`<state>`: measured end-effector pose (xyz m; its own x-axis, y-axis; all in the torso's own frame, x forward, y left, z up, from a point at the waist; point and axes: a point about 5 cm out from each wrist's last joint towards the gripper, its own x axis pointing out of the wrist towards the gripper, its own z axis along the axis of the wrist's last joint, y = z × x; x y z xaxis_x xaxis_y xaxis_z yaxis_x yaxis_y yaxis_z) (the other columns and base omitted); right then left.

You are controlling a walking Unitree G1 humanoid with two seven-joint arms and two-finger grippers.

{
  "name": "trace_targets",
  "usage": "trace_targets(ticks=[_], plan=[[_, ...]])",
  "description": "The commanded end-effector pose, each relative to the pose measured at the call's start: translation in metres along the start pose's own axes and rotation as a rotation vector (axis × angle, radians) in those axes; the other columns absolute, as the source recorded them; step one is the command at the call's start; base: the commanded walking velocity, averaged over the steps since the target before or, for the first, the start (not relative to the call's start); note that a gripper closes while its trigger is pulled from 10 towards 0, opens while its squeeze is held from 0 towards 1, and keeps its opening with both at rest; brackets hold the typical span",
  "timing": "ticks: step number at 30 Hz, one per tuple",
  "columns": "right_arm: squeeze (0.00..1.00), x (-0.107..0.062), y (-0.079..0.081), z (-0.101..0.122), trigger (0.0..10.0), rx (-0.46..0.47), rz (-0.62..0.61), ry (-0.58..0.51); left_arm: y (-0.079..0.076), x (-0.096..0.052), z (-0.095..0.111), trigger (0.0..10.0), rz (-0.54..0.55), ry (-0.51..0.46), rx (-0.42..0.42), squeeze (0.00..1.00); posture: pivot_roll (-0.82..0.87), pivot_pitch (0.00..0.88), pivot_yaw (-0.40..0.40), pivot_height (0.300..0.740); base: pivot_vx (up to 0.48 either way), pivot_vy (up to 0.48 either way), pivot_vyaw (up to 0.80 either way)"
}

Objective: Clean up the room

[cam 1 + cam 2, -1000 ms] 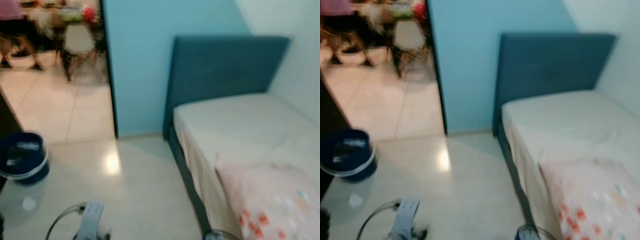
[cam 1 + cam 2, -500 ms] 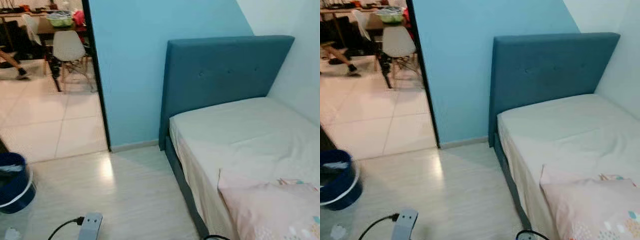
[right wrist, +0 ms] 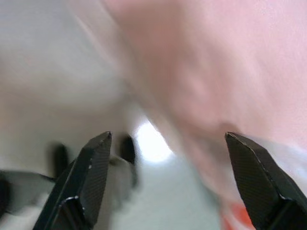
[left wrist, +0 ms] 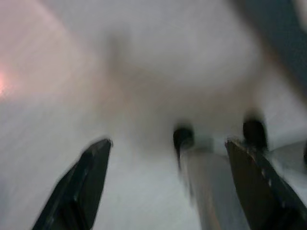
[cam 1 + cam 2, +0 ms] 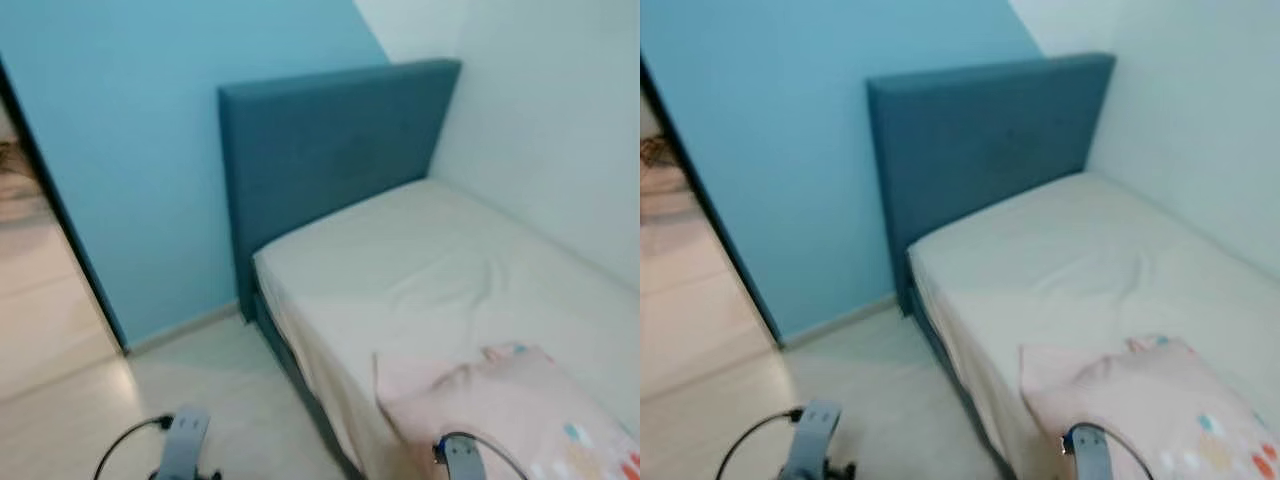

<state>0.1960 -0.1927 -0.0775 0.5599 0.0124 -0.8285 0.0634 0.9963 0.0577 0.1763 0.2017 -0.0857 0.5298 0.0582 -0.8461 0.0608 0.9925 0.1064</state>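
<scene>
A bed (image 5: 430,270) with a cream sheet and a dark blue headboard (image 5: 330,150) stands in the corner against the blue wall. A pink pillow (image 5: 1150,410) with coloured spots lies on the near end of the mattress. In the right wrist view my right gripper (image 3: 168,136) is open, its black fingers spread above blurred pink fabric (image 3: 206,72). In the left wrist view my left gripper (image 4: 168,143) is open over pale floor, with a blurred silver shape (image 4: 211,182) between the fingers' line and the floor. Both silver wrists (image 5: 182,450) show at the lower edge of the eye views.
A white wall (image 5: 560,130) runs along the bed's far side. A dark door frame (image 5: 60,220) on the left opens onto a tiled room. Pale floor (image 5: 230,400) lies between the doorway and the bed's side.
The camera has swung to the right: the blue bin and most of the doorway have slid out on the left, and the bed now sits in the middle.
</scene>
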Motion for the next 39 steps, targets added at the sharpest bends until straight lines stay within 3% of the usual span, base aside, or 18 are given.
trace_targets(ticks=[1,5,10,11,13,16,19,26,31,39], plan=[[0.00,0.000,0.009,-0.006,10.0,0.074,0.091,0.022,-0.001,0.000,0.000,10.0,-0.001,0.007,0.030,0.00,-0.02,0.000,-0.020,0.740,0.000,0.000,-0.77],[0.00,0.001,0.019,0.000,10.0,0.091,0.167,0.003,0.000,0.000,-0.001,10.0,0.003,0.012,0.047,0.00,-0.02,0.000,-0.020,0.740,0.000,0.000,-0.77],[0.00,0.002,0.024,0.014,10.0,0.185,0.225,-0.065,0.001,0.000,-0.003,10.0,0.007,0.015,0.054,0.00,-0.02,0.000,-0.017,0.740,0.000,0.000,-0.77],[0.00,0.002,0.019,0.021,10.0,0.249,0.208,-0.102,0.002,-0.001,-0.003,10.0,0.009,0.016,0.057,0.00,-0.02,0.000,-0.014,0.740,0.000,0.000,-0.77],[0.00,0.002,0.016,0.025,10.0,0.291,0.194,-0.125,0.002,-0.001,-0.004,10.0,0.010,0.017,0.059,0.00,-0.02,0.000,-0.014,0.740,0.000,0.000,-0.77],[0.00,0.000,-0.006,0.031,10.0,0.466,0.081,-0.181,0.004,-0.001,-0.004,10.0,0.013,0.016,0.068,0.00,-0.02,0.000,-0.010,0.740,0.000,0.000,-0.77],[0.00,-0.004,-0.026,0.029,10.0,0.583,-0.022,-0.205,0.004,-0.001,-0.003,10.0,0.019,0.011,0.077,0.00,-0.02,0.000,-0.010,0.740,0.000,0.000,-0.76],[0.00,-0.008,-0.047,0.021,10.0,0.666,-0.114,-0.214,0.013,-0.001,0.000,10.0,0.086,0.002,0.078,0.00,-0.03,0.000,-0.010,0.740,0.000,0.000,-0.76],[0.00,-0.007,-0.044,0.024,10.0,0.668,-0.087,-0.209,0.023,-0.002,0.004,10.0,0.150,-0.001,0.080,0.00,-0.03,0.000,-0.013,0.740,0.000,0.000,-0.76],[0.00,-0.006,-0.039,0.033,10.0,0.658,-0.070,-0.223,0.027,-0.002,0.003,10.0,0.183,0.003,0.087,0.00,-0.03,0.000,-0.021,0.740,0.000,0.000,-0.74]])
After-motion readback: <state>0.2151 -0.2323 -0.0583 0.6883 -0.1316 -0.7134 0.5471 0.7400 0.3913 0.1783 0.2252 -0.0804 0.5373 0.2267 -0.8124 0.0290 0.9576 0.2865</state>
